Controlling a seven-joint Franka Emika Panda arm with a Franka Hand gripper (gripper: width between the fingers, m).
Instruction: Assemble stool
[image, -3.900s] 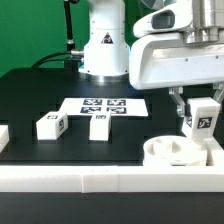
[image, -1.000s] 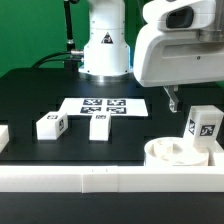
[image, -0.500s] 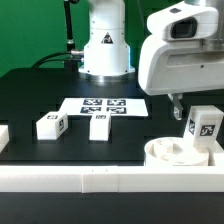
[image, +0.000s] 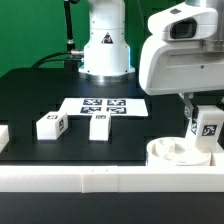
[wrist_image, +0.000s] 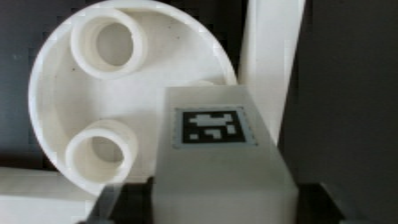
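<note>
The round white seat disc (image: 178, 152) lies at the exterior view's right, against the front rail. One white leg (image: 207, 125) with a marker tag stands upright on it. My gripper (image: 203, 108) has come down over this leg, its jaws on either side of the leg's top. In the wrist view the leg (wrist_image: 217, 150) fills the gap between the dark fingers (wrist_image: 121, 200), which press against its sides. Two open sockets of the seat disc (wrist_image: 125, 95) show beyond it. Two more legs (image: 50, 125) (image: 98, 125) lie on the table.
The marker board (image: 103, 105) lies flat behind the two loose legs. A white border rail (image: 100, 180) runs along the front edge, with a short white piece (image: 3, 135) at the left. The arm's base (image: 103, 45) stands at the back.
The gripper was already down over the leg's top half a second ago. It has since moved to the right, and the leg has shifted slightly right.
</note>
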